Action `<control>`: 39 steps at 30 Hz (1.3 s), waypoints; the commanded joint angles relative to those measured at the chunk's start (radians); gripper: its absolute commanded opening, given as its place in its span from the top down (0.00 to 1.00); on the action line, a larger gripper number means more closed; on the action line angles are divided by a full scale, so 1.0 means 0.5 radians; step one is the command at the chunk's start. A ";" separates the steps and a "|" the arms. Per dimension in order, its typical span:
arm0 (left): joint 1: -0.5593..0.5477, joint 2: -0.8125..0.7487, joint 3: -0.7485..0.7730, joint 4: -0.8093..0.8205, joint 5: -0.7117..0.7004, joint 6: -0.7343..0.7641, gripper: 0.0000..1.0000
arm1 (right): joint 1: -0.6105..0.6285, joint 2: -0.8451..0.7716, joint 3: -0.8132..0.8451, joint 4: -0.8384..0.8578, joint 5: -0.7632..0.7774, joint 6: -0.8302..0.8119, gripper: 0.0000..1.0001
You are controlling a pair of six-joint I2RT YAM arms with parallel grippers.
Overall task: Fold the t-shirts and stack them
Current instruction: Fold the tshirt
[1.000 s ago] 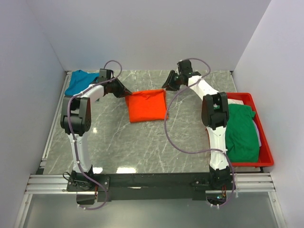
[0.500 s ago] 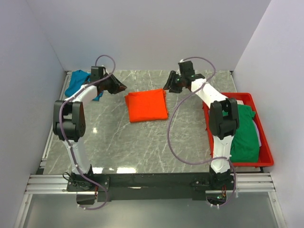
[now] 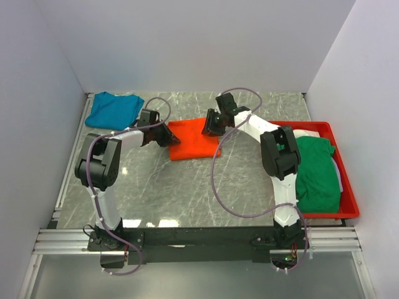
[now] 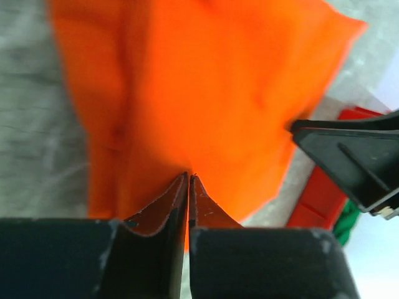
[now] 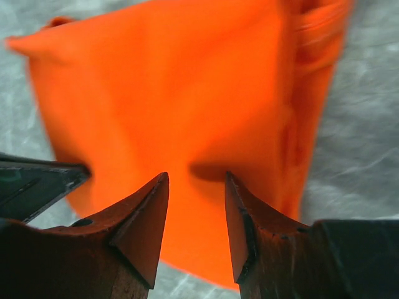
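A folded bright orange t-shirt [image 3: 194, 142] lies flat in the middle of the table. My left gripper [image 3: 168, 135] is at its left edge, low over the cloth. In the left wrist view the jaws [image 4: 188, 177] are shut, tips together over the orange t-shirt [image 4: 206, 93], with no cloth seen between them. My right gripper [image 3: 209, 124] is over the shirt's far right part. In the right wrist view it [image 5: 196, 179] is open above the orange t-shirt [image 5: 168, 93] and empty. A teal blue t-shirt [image 3: 113, 109] lies at the far left. A green t-shirt [image 3: 317, 171] lies over a white one [image 3: 310, 132] in the tray.
A red plastic tray [image 3: 349, 208] stands along the right edge of the table and shows in the left wrist view [image 4: 315, 199]. White walls close in the left, far and right sides. The right gripper's finger [image 4: 349, 156] shows in the left wrist view.
My left gripper has swung from near the teal shirt to the orange shirt's left edge. My right gripper has moved left and nearer, onto the orange shirt's far right part.
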 commanded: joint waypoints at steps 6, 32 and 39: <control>0.020 0.099 0.028 0.016 -0.152 0.046 0.83 | -0.119 0.149 0.148 -0.047 0.009 0.006 0.53; 0.217 0.173 0.377 -0.413 -0.173 0.350 0.30 | -0.132 -0.434 -0.088 0.054 -0.037 0.037 0.52; 0.186 0.314 0.424 -0.469 -0.281 0.412 0.32 | -0.129 -0.744 -0.346 0.152 -0.031 0.061 0.52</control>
